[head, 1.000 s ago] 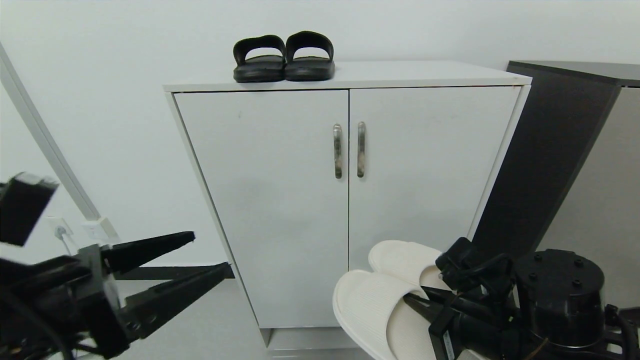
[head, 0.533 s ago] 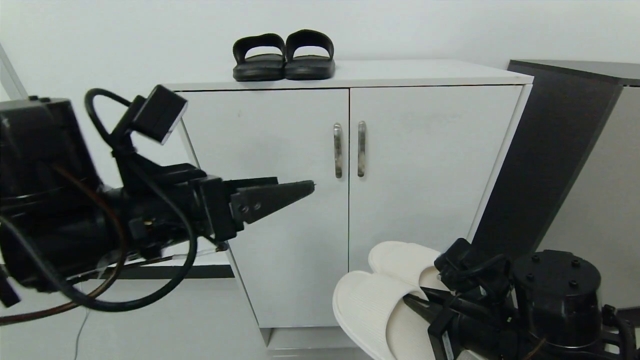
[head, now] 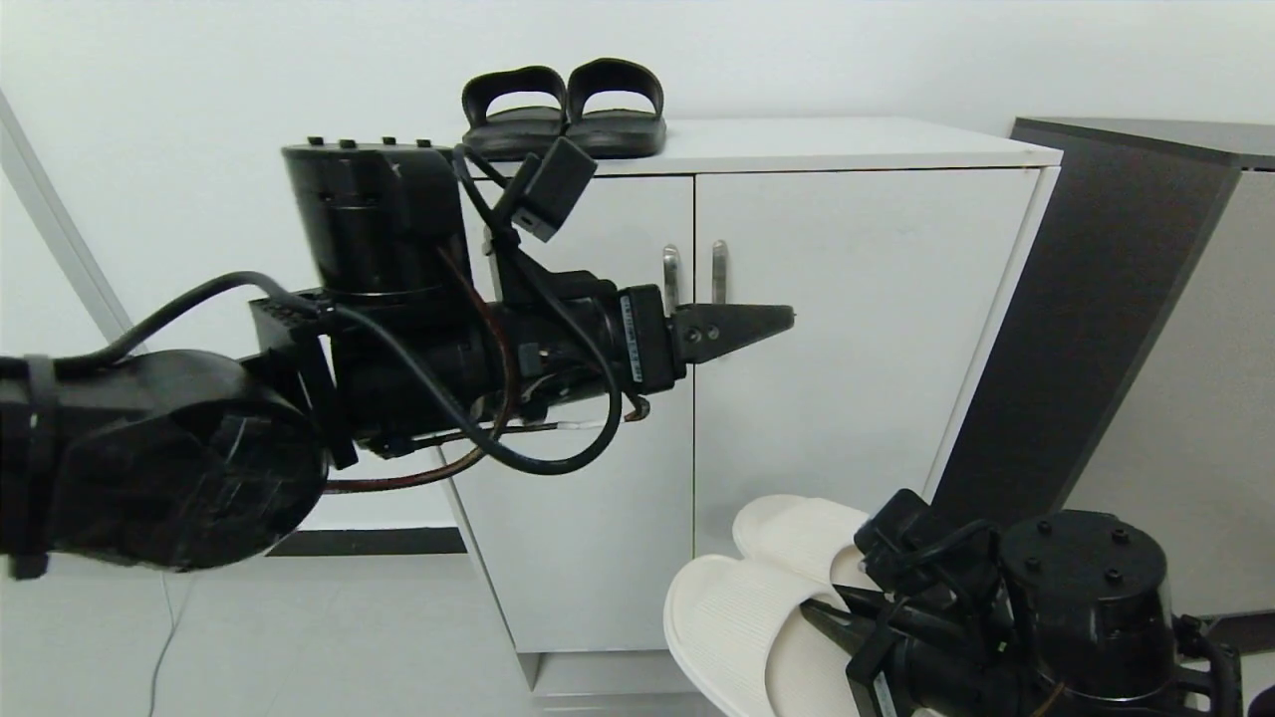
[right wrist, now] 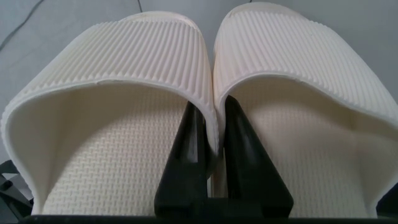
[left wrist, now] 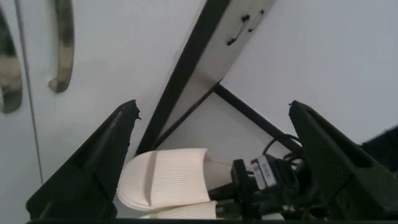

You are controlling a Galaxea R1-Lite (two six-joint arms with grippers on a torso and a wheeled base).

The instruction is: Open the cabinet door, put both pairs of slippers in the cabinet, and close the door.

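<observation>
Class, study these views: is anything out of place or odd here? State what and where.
The black slippers sit on top of the cabinet, not inside; its doors are shut. Nothing is spilled or damaged.

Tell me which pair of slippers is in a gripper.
The white pair, pinched by the right gripper; the black pair sits on the cabinet top.

Left arm (head: 179, 468): I see black shells, screws (head: 349, 142) at 12 o'clock.
Cables (head: 543, 468): black and brown loops at 6 o'clock.
Left gripper (head: 782, 321): black wedge fingers (head: 737, 327).
Right arm (head: 1086, 588): black screw-studded cap.
</observation>
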